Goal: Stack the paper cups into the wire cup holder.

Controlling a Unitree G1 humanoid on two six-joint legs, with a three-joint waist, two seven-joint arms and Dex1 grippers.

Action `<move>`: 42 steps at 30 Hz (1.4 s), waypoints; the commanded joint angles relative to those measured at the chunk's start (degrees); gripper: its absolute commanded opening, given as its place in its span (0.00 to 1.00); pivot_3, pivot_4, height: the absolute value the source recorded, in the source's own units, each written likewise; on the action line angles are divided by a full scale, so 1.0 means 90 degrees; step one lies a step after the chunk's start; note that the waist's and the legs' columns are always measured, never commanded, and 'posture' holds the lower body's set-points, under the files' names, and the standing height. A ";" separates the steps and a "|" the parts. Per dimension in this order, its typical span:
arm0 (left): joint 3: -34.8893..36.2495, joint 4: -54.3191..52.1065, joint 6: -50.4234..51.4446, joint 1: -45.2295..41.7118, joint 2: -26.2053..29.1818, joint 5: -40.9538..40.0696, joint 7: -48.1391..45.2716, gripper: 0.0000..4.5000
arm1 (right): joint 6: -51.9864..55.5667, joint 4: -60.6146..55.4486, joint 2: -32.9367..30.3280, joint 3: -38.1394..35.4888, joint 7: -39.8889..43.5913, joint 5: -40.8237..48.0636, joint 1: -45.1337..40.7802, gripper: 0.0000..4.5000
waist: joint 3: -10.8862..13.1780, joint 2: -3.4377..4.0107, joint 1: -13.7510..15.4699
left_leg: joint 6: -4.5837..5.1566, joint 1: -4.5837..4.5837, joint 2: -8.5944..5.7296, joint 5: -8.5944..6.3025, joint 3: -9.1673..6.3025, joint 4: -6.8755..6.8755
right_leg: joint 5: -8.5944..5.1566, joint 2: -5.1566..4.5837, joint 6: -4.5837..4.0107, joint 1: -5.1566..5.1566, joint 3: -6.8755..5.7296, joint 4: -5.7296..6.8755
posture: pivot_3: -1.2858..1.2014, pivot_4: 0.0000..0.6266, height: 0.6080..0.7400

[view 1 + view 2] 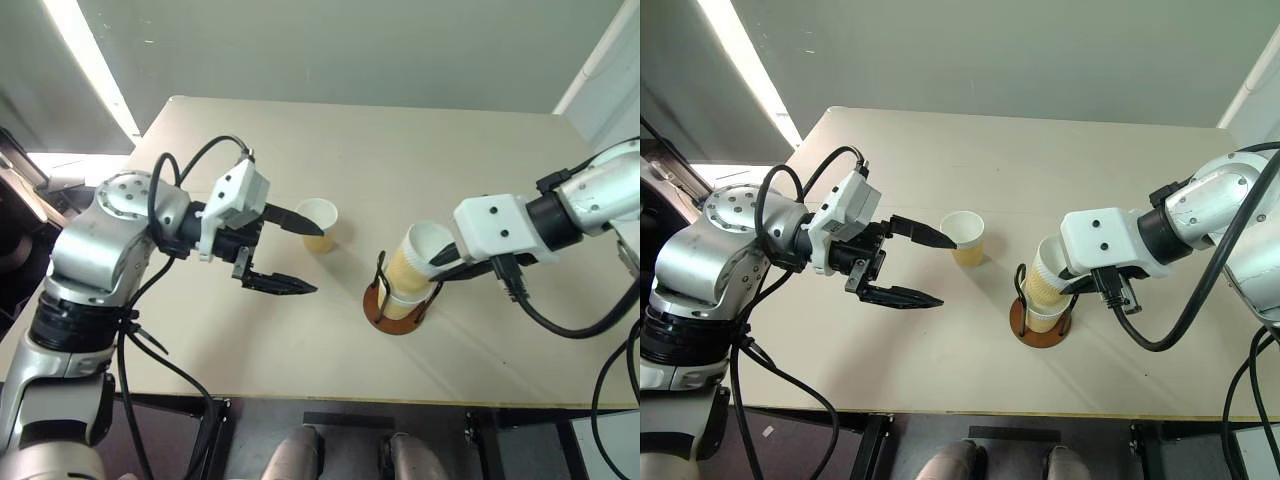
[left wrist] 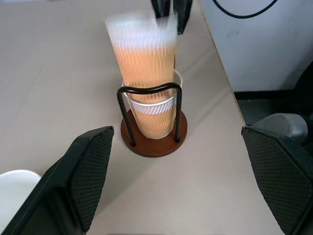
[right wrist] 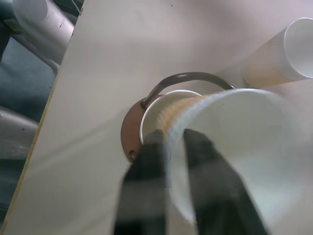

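One paper cup stands upright on the table, tan outside and white inside. My left gripper hovers open just beside it, one fingertip over its rim. The wire cup holder, a reddish-brown disc with black wire loops, holds a second paper cup. A third paper cup leans tilted with its bottom inside that one. My right gripper is shut on its rim, one finger inside and one outside the wall. In the left wrist view the holder sits between my wide-spread fingers.
The beige table stretches bare behind the cups. Its front edge runs close below the holder. A grey floor and a white wall edge lie beyond the far side.
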 commanded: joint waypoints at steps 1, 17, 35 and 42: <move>0.0201 -0.0246 0.0016 -0.0032 0.0066 -0.0119 0.0062 1.00 | 0.0155 -0.0063 0.0092 -0.0142 -0.0043 0.0098 -0.0237 0.44 | 0.0000 0.0000 -0.0001 | 0.0000 0.0000 0.0000 0.0000 0.0000 0.0000 | 0.0000 0.0000 0.0000 0.0000 0.0000 0.0000 | 0.52 0.24 1.00; -0.0909 0.0450 -0.1383 -0.0893 0.0012 0.2269 0.1066 1.00 | 0.2758 0.0561 0.0824 -0.2425 -0.1918 0.1415 -0.0211 0.83 | 0.0001 -0.0004 0.0034 | 0.0000 0.0000 -0.0002 0.0000 -0.0004 -0.0003 | -0.0001 0.0000 -0.0001 0.0002 -0.0002 -0.0009 | 0.52 0.24 1.00; -0.2123 0.3367 -0.3678 -0.2017 -0.1228 0.4717 0.1497 1.00 | 0.3594 -0.0107 0.0597 -0.3592 -0.2961 0.3269 0.0757 0.83 | 0.0001 -0.0003 0.0031 | -0.0001 -0.0011 -0.0002 0.0000 0.0001 -0.0005 | 0.0000 -0.0002 0.0000 -0.0013 0.0004 -0.0002 | 0.52 0.24 1.00; -0.2217 0.4226 -0.4186 -0.2185 -0.1588 0.5001 0.1491 1.00 | 0.3570 -0.0060 0.0455 -0.3605 -0.3231 0.3611 0.0758 0.83 | 0.0001 -0.0003 0.0035 | -0.0001 -0.0014 -0.0002 0.0000 0.0001 -0.0006 | 0.0001 -0.0002 0.0002 -0.0018 0.0005 -0.0003 | 0.52 0.24 1.00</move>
